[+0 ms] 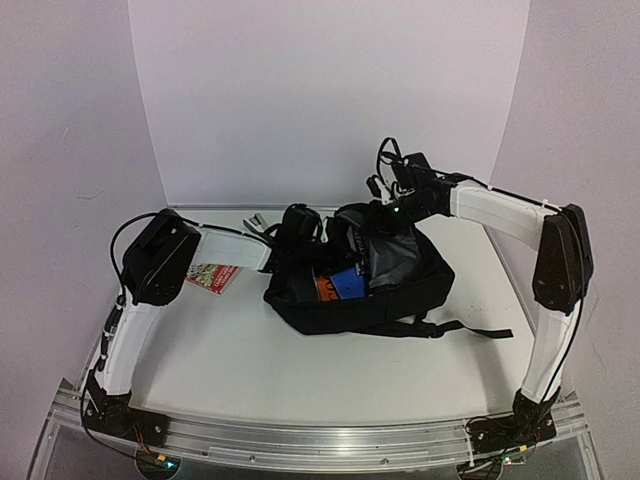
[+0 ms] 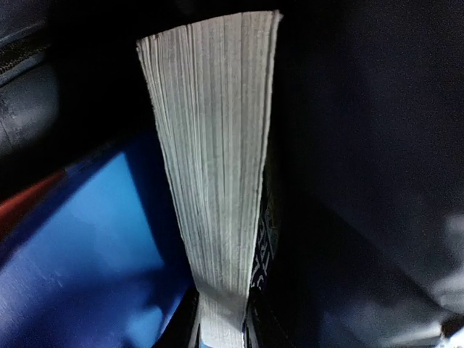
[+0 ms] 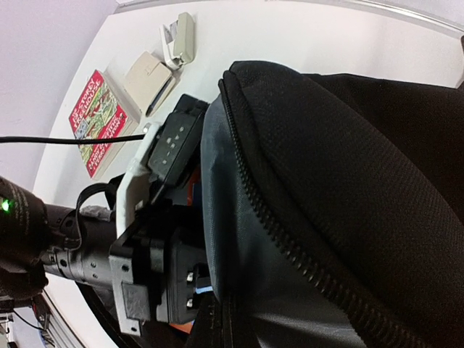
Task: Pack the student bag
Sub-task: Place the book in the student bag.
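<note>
Centrally, student bag (image 1: pixel 420 290) on white table (image 1: pixel 300 370), lilac walls (image 1: pixel 300 100) behind.

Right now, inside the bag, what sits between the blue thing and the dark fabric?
A book, on edge with its pale pages toward the camera, sits between the blue thing and the dark fabric of the bag. Left wrist view shows it.

We're looking down on a white table (image 1: pixel 300 370) and the student bag (image 1: pixel 410 295) lies on its side right in the middle, one black strap (image 1: pixel 475 331) trailing flat towards the right. Over on the left lies a red book (image 1: pixel 213 276), cover up. Behind it, near the far edge, lie two small beige items (image 3: pixel 148 76), just beside each other.
</note>
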You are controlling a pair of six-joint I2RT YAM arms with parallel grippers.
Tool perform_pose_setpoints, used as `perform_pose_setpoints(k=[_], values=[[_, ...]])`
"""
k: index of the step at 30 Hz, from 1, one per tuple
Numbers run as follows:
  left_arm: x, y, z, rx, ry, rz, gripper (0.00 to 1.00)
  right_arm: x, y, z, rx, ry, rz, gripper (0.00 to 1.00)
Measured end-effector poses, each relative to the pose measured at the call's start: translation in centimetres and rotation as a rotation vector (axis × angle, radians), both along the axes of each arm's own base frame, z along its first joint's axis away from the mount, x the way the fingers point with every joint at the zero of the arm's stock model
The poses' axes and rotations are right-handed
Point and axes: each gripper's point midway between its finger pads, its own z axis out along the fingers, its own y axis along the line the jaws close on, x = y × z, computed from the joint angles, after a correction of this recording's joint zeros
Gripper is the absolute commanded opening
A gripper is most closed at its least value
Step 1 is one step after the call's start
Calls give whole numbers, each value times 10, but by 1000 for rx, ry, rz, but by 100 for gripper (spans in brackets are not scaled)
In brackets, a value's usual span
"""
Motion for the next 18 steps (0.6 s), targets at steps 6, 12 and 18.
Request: perform_pose_setpoints(k=[6, 12, 18], values=[[-16, 12, 11, 57, -69, -40, 68, 22, -28, 1, 6, -24, -43, 0], [-20, 75, 38, 127, -92, 24, 79, 49, -77, -4, -23, -49, -125, 1], [29, 203, 41, 175, -51, 275, 95, 65, -118, -9, -71, -71, -187, 50]])
